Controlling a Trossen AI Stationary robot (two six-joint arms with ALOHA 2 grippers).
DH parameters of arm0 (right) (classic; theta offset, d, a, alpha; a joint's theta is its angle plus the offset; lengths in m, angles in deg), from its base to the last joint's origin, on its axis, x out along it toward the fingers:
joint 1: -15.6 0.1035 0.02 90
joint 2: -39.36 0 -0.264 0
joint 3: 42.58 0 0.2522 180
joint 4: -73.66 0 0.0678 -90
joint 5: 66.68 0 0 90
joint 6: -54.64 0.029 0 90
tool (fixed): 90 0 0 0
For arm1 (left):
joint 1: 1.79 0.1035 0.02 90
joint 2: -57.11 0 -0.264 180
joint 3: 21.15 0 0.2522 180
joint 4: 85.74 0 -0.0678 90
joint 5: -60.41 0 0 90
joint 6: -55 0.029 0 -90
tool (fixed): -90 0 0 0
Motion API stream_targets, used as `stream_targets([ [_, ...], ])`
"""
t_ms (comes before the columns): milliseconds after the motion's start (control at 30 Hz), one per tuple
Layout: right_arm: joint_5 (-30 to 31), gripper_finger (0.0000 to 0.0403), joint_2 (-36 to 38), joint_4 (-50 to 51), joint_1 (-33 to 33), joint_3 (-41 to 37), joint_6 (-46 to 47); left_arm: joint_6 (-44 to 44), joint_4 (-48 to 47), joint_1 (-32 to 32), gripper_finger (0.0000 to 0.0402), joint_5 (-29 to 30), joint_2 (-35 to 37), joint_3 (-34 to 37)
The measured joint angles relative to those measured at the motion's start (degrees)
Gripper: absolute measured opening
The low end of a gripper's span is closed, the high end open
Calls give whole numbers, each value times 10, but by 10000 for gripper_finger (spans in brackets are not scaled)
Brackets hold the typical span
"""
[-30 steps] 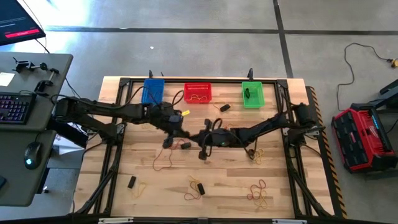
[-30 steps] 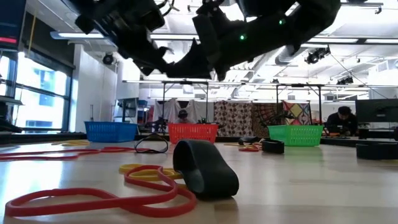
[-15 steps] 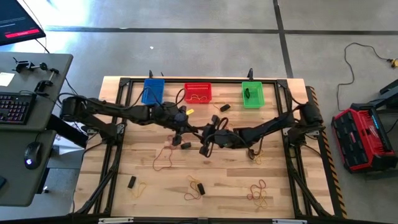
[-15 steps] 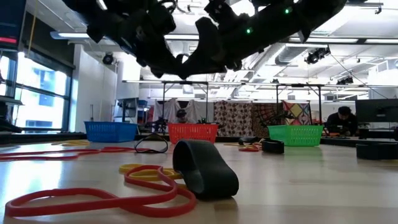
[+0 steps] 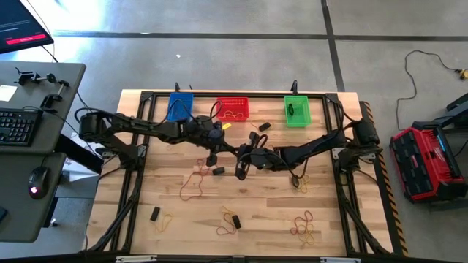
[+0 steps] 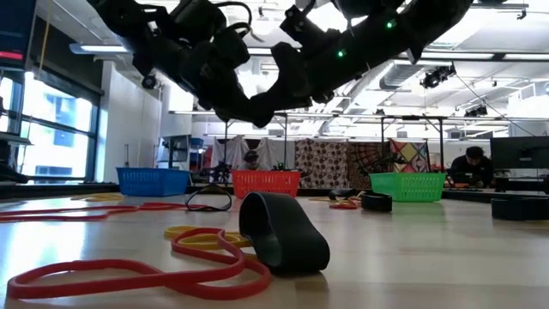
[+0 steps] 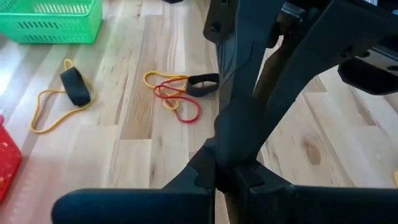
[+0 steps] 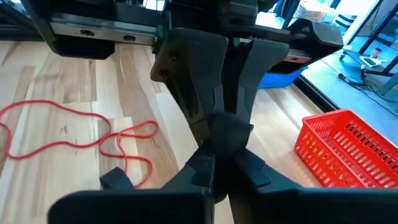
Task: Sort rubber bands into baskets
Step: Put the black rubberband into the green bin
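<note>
The blue basket [image 5: 180, 107], red basket [image 5: 232, 109] and green basket [image 5: 296, 112] stand in a row along the table's far edge. Rubber bands lie scattered on the table: a thick dark one [image 5: 218, 171], a red loop [image 5: 193, 183], and a thick dark one [image 6: 283, 232] lying on yellow and red loops. My left gripper [image 5: 213, 158] and my right gripper [image 5: 239, 174] hover close together above the table's middle. In the wrist views the fingers of both [image 7: 231, 134] [image 8: 219, 134] meet. I see nothing between them.
More bands lie near the front edge [image 5: 230, 221] [image 5: 303, 225] [image 5: 155, 214] and under the right arm [image 5: 300, 181]. A dark band [image 5: 264, 126] lies between the red and green baskets. The green basket holds a dark band [image 5: 291, 109], and the red basket holds thin loops [image 5: 232, 114].
My left gripper has moved toward the table's right edge and slightly toward the far edge, closing in on my right gripper. My right gripper has shifted a little toward the far edge. The bands on the table have stayed in place.
</note>
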Motion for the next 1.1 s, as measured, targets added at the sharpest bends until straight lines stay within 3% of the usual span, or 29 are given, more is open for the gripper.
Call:
stream_targets([
  [167,-1,13,4,15,0,0,-1,-14,1,-2,9,3,-2,0],
  [400,1,3,33,45,-3,0,-27,-13,22,-20,54,61,-1,-1],
  [700,-8,1,61,69,-4,-1,-40,-15,51,-28,100,66,-1,-1],
  [900,-28,0,61,69,-5,-1,-38,-7,42,-28,105,59,-1,-1],
  [1100,-32,0,61,68,-6,-1,-38,-4,38,-29,85,64,-1,0],
])
